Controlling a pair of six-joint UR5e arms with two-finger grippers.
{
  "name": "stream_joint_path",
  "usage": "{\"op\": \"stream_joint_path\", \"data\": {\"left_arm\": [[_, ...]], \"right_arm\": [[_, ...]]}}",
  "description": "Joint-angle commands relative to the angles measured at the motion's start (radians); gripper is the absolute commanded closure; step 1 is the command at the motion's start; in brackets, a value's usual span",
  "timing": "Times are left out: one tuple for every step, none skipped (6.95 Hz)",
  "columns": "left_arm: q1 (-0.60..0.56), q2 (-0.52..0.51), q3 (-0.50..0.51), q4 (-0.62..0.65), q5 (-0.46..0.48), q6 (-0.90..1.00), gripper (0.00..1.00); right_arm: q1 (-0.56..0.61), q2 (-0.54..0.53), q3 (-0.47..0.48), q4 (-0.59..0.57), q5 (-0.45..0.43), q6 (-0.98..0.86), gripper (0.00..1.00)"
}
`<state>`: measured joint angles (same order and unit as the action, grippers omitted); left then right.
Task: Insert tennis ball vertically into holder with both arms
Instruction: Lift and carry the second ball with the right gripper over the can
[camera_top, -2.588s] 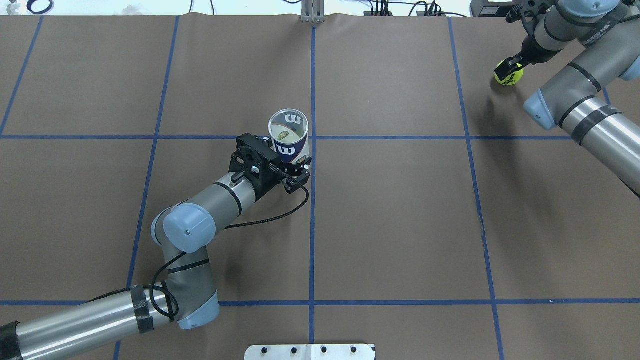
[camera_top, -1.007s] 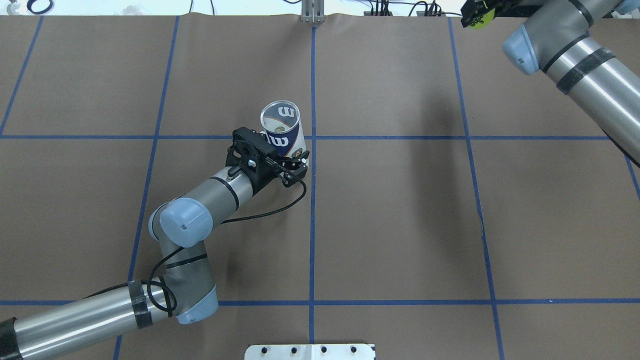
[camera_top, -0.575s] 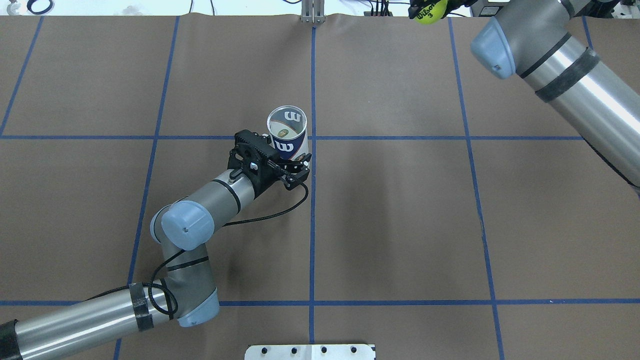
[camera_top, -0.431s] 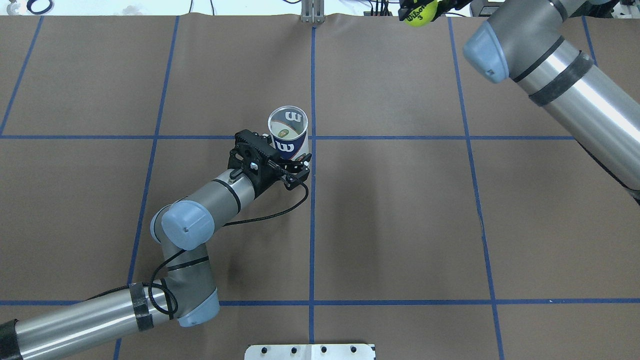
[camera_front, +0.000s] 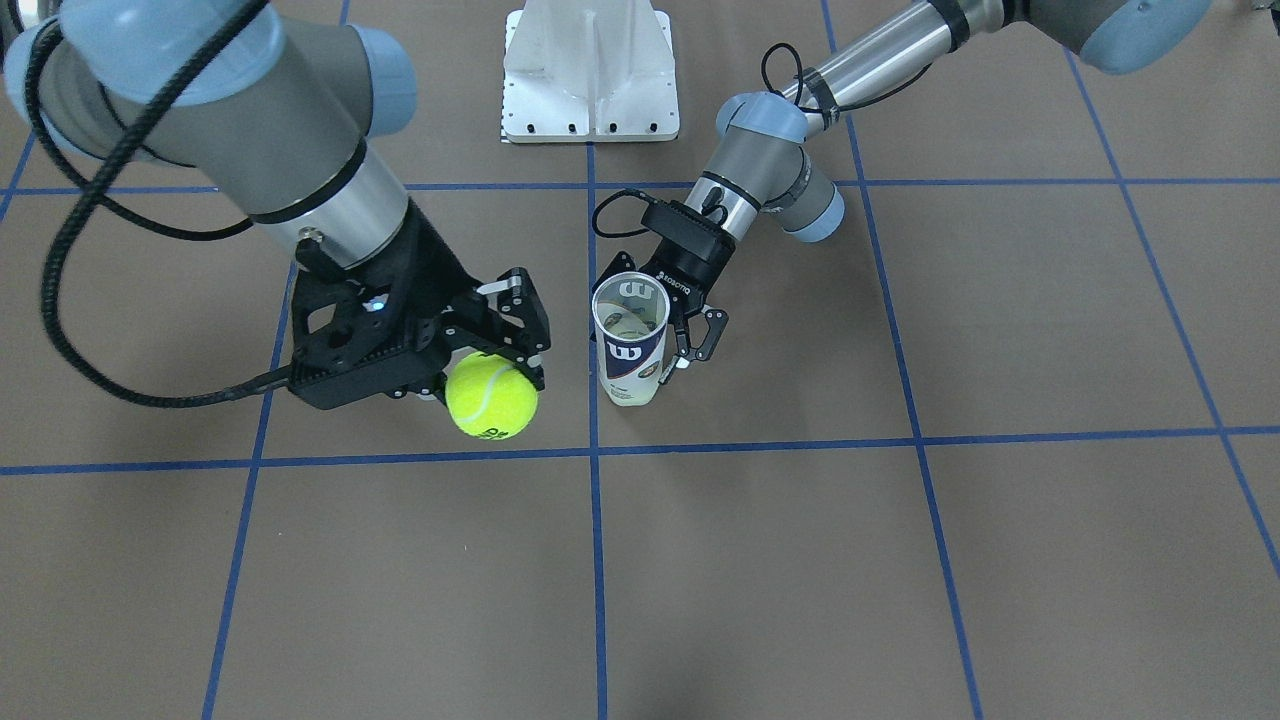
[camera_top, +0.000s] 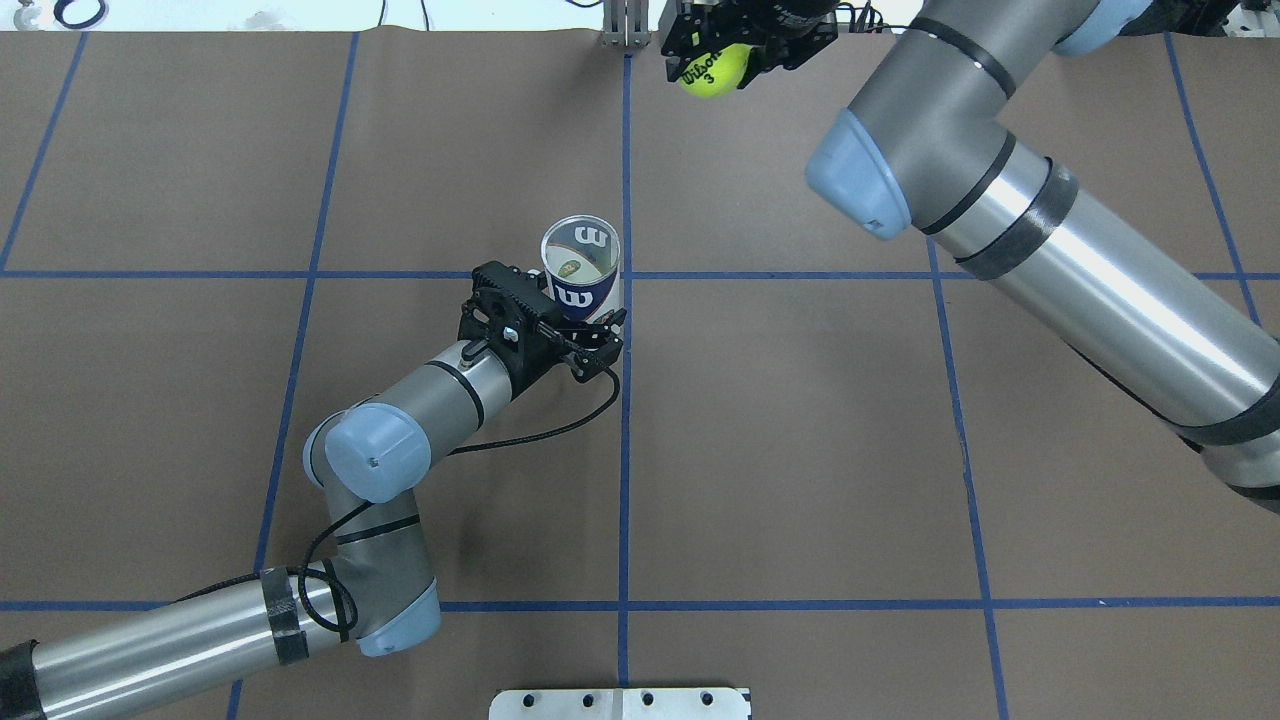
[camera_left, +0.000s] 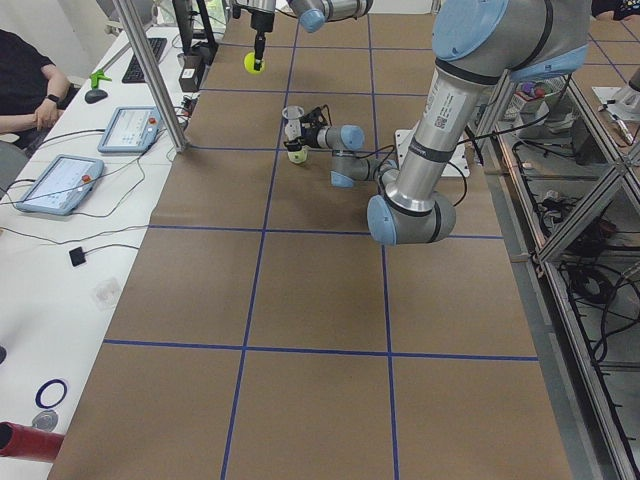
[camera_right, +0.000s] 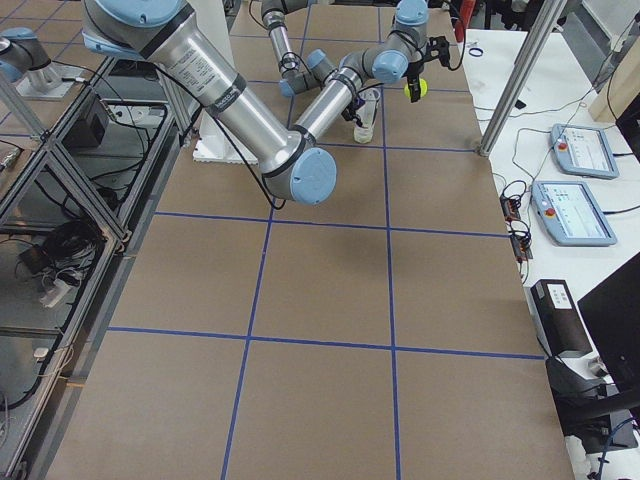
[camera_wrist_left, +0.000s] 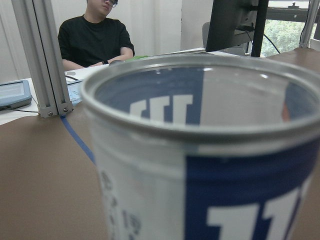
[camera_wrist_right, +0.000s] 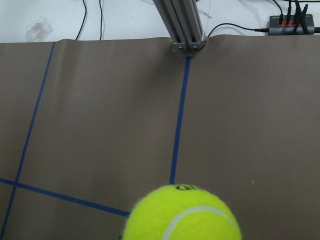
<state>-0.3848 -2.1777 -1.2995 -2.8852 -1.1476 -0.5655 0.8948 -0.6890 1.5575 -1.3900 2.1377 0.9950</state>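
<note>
Clear plastic holder (camera_front: 627, 352) stands upright, open-topped, banded navy and white.

Yellow-green tennis ball (camera_front: 490, 399), navy-and-white holder (camera_front: 628, 345), brown table (camera_front: 900, 560) with blue gridlines

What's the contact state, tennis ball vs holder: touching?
Apart. The front-facing view shows bare table between the tennis ball, held in the right claw, and the holder, held by the left claw.
</note>
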Motion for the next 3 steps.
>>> {"op": "stream_joint_path", "data": {"left_arm": [[0.004,-0.001,0.000,0.000,0.000,-0.002,0.01],[0.007,-0.001,0.000,0.000,0.000,-0.004,0.01],[0.010,0.001,0.000,0.000,0.000,-0.004,0.01]], "right_arm": [[-0.060,0.032,0.009,-0.007,-0.053,0.042,1.00],[-0.082,0.032,0.024,-0.007,-0.067,0.042,1.00],[-0.099,0.034,0.045,-0.007,-0.067,0.048,1.00]]}}
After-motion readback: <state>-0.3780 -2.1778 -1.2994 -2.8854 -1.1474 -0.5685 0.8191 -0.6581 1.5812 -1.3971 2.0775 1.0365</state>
